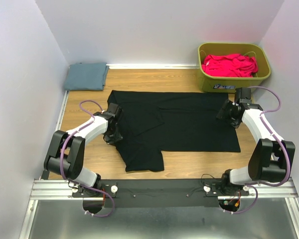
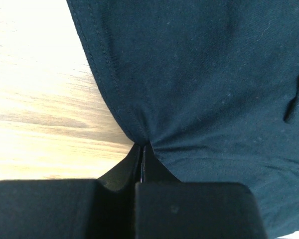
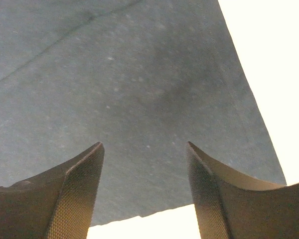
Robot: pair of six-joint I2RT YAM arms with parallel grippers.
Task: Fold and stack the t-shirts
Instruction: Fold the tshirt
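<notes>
From above, the black soft-cloth short-sleeved t-shirt [image 1: 189,124] lies spread flat on the wood-grain table [image 1: 199,159], with one part trailing toward my bases. My left gripper [image 1: 113,130] sits at its left edge and my right gripper [image 1: 228,113] over its right edge. The slate blue-grey folded shirt [image 1: 85,76] rests in the far left corner. The bright pink-red shirt [image 1: 229,64] is heaped in the olive-green plastic tub [image 1: 209,83]. My two hands are not matched. If I lift the left one alone, I judge the cloth would drag askew and the fold would land crooked.

In my left wrist view, the jaws are pinched tight on the hem of the black shirt [image 2: 204,74], and creases fan out from the pinch. The bite looks thin, just the very edge. It could slip free under the weight of the cloth, or I may have caught one layer and left the other on the table.

In my right wrist view, my fingers [image 3: 74,189] stand wide apart with nothing between them. They are over the cloth near its corner, with bright table beyond. I cannot tell whether the tips touch the fabric. Closing here without going lower would likely grab air. Closing too far inward would bunch up a ridge instead of taking the edge.
</notes>
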